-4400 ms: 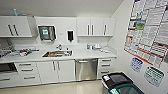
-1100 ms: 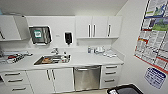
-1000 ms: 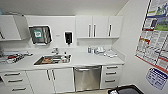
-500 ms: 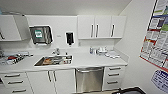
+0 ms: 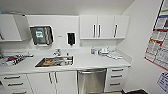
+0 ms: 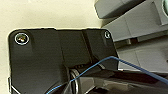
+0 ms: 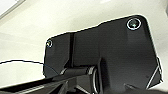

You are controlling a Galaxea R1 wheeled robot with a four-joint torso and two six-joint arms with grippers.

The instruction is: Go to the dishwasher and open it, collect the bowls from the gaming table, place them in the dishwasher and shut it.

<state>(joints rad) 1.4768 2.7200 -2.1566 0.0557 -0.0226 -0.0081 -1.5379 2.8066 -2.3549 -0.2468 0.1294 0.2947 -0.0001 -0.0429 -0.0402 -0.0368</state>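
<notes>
Brushed steel dishwasher (image 5: 91, 81) shut under white counter (image 5: 100, 62), right of sink (image 5: 55, 61), claw state cannot be told

The robot's dark wrist plate (image 7: 105, 57) is taking up much of the frame, round fittings (image 7: 133, 23) glinting at its corners, with the jointed bar (image 7: 50, 80) lying beside it. A thin dark cable (image 7: 20, 61) is curving across a pale, blurred surface (image 7: 50, 17) behind.

Left wrist plate (image 6: 37, 72) dark and flat, jointed bar (image 6: 100, 82) beside it, blue cable (image 6: 120, 62) arcing across. Right wrist plate (image 7: 110, 55) likewise dark, thin black cable (image 7: 22, 61) trailing off. Fingers impossible to make out.
</notes>
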